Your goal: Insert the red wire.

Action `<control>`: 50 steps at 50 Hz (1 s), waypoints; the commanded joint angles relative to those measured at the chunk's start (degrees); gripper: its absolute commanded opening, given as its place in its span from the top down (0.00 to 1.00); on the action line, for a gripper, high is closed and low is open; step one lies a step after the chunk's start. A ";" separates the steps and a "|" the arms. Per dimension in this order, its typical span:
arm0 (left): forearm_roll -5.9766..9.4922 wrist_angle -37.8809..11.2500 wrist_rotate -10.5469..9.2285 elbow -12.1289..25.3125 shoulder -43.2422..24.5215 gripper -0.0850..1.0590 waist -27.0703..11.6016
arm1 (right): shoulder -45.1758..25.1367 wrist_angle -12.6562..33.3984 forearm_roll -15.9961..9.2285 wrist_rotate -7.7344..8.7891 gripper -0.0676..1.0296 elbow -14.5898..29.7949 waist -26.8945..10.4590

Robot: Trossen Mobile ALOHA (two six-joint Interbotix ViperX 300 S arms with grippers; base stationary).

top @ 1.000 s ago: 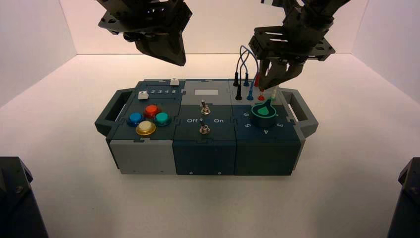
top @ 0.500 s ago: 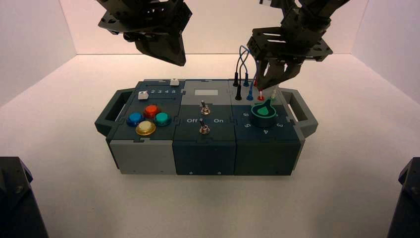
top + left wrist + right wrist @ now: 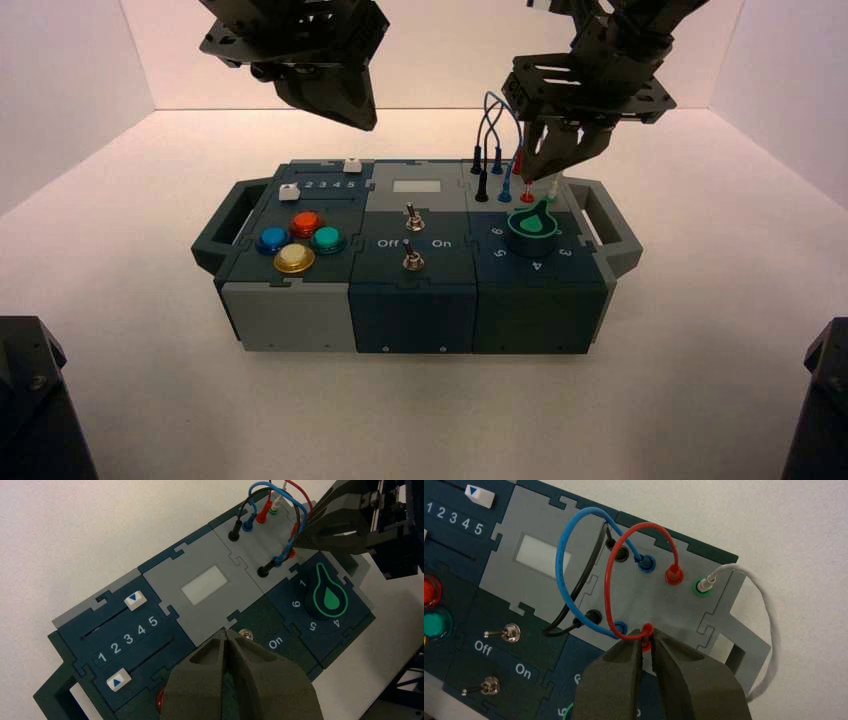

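Three pale walls (image 3: 440, 50), pale table (image 3: 430, 410); right fingers (image 3: 647, 639) grasp red wire (image 3: 608, 580), left fingers (image 3: 225, 634) clenched above box (image 3: 415, 320).

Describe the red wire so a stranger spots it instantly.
On the box's pale gray panel at the far right, sockets sit in two rows. The red wire arches between the red sockets, its near plug between the right claw's tips. Unlike the blue, black and white wires, it is red throughout.
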State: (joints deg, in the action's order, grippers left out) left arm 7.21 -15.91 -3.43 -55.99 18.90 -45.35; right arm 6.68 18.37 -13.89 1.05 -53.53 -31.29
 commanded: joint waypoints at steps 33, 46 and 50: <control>-0.18 0.53 0.09 2.29 0.26 0.95 -0.18 | 0.79 -0.18 0.00 -0.09 0.96 -1.05 -1.05; -0.18 0.62 0.09 2.29 0.26 0.95 -0.18 | -0.53 0.09 0.00 -0.09 0.96 0.79 -2.29; -0.18 0.53 0.09 2.20 0.26 0.95 -0.18 | -1.32 0.18 0.00 -0.09 0.96 1.41 -2.99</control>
State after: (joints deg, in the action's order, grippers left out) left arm 7.12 -15.82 -3.43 -55.46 18.81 -45.44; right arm 5.71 18.72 -13.62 1.14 -53.61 -32.61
